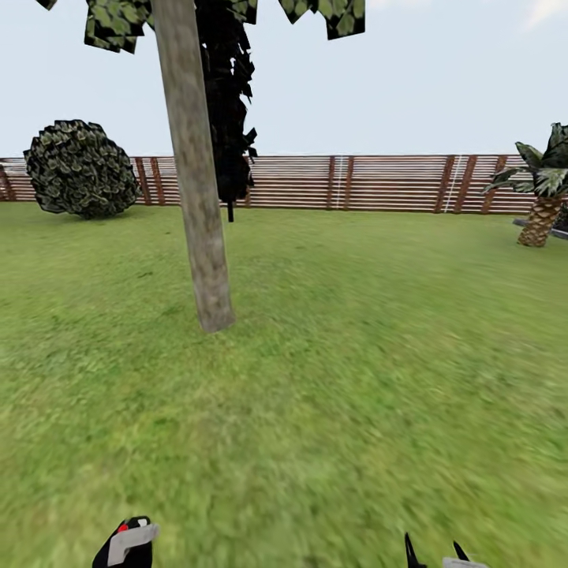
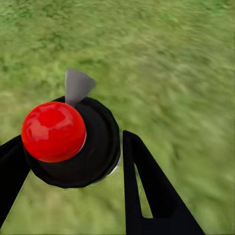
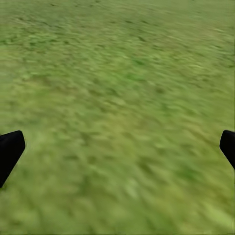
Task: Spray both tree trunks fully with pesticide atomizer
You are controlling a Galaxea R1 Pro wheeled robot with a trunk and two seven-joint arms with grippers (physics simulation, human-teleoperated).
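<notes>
Pesticide atomizer (image 2: 73,142) sits between the two black fingers (image 2: 147,191) of the left hand (image 2: 73,161), which is closed around its round black body. From the left wrist camera its glossy red cap (image 2: 53,131) faces the lens, and a grey nozzle (image 2: 77,87) sticks out past the cap, pointing away from the hand over the grass. In the head view the same atomizer (image 1: 126,543) shows at the bottom edge as a black shape with a grey nozzle and a speck of red.

Well ahead of the left hand stands a tree trunk (image 1: 196,170), a thick mottled beige-grey column leaning slightly, rooted in the lawn (image 1: 355,355). Foliage (image 1: 118,22) hangs at its top. Behind the trunk rises a thin dark-leaved tree (image 1: 229,95), and beyond that runs a brown slatted fence (image 1: 379,183). A round bush (image 1: 79,168) stands far ahead and to the left of the left hand, by the fence. A short palm (image 1: 543,193) stands far ahead and to the right of the right hand.

The right hand (image 1: 436,552) holds nothing; its two dark fingertips (image 3: 11,149) stand wide apart with only grass between them.
</notes>
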